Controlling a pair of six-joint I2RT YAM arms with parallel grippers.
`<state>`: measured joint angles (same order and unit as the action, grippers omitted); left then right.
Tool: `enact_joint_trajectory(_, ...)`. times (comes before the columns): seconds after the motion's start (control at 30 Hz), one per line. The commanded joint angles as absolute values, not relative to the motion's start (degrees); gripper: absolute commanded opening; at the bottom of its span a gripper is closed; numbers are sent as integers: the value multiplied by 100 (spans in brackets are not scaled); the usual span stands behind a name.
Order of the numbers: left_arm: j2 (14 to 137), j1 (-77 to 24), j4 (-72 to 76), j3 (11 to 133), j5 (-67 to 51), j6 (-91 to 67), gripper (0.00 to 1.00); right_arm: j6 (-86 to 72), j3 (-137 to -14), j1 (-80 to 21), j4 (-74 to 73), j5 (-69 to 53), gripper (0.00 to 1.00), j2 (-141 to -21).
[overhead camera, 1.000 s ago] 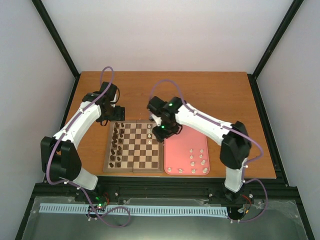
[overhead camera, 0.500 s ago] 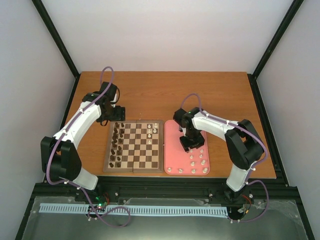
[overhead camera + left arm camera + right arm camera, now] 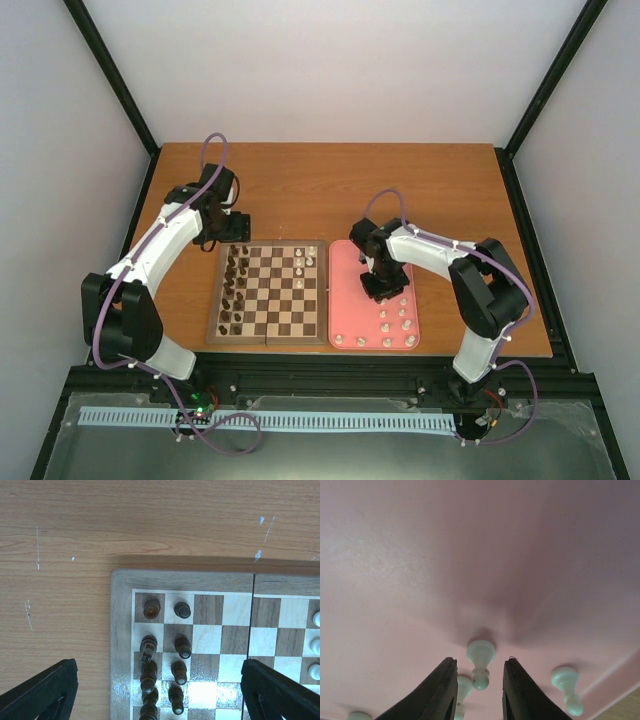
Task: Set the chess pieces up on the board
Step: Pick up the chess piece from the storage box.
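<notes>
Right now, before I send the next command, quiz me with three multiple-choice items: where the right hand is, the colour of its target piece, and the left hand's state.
1. The right hand hangs over: A the bare tabletop; B the pink tray; C nothing visible.
2. The chess piece between its fingers is: A dark brown; B pink; C cream-white.
3. The left hand is: A wide open, empty; B shut on a piece; C shut, empty.
Answers: B, pink fills its wrist view; C, the pale piece shows there; A, its fingers stand far apart, gripping nothing.
</notes>
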<state>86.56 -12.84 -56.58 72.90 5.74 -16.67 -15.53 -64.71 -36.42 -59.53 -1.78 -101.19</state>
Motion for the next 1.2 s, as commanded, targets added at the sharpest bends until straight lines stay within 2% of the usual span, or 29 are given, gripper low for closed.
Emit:
enact_joint_trajectory(0.0, 8666, -1242, -5626, 7432, 571, -1608, 100, -1505, -6446, -3558, -5815, -232, 22, -10185)
enact_joint_trajectory(0.47, 8663, -1243, -5627, 7427, 580, -1608, 100, -1536, -6286, -3559, -5784, -376, 17, -10137)
enact_joint_trajectory(0.7, 8624, -1242, -5618, 7408, 557, -1612, 100, -1563, -6298, -3560, -5809, -354, 3, -10088)
enact_joint_trajectory(0.8, 8639, -1244, -5610, 7418, 529, -1617, 100, -1559, -6378, -3560, -5883, -295, 3, -10046)
enact_joint_trajectory(1.0, 8621, -1246, -5620, 7427, 519, -1626, 100, -1546, -7221, -3627, -6343, -297, 3, -9938)
enact_joint_trajectory(1.17, 8607, -1248, -5614, 7422, 485, -1625, 100, -1562, -8152, -4148, -6781, -328, 3, -10154)
